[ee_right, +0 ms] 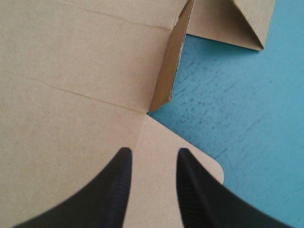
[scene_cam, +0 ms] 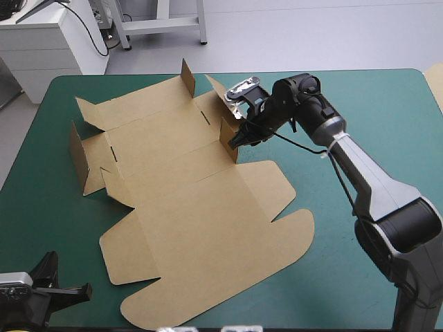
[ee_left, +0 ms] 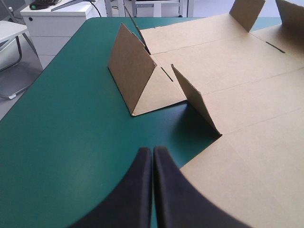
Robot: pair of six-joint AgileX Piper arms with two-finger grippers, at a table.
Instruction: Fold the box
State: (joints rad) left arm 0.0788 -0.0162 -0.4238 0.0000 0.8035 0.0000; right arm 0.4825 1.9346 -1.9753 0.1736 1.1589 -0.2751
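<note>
Barely begun, my box (scene_cam: 201, 207) lies mostly flat mid-frame, only small side flaps (scene_cam: 79, 155) raised, walls untucked; my right claw (ee_right: 152, 153) gapes empty, left claw (ee_left: 152, 151) closed.

Right arm (scene_cam: 367, 176): right side of the frame; a silver-grey shell on the long link, with bulky rounded black joints at both ends.
Right gripper (ee_right: 152, 154): two broad black fins, curved, with finely ribbed faces.
Left gripper (ee_left: 153, 152): the same black fins, matt, tapering to narrow tips.
Left wrist (scene_cam: 45, 290): lower left corner; a black, angular housing.
</note>
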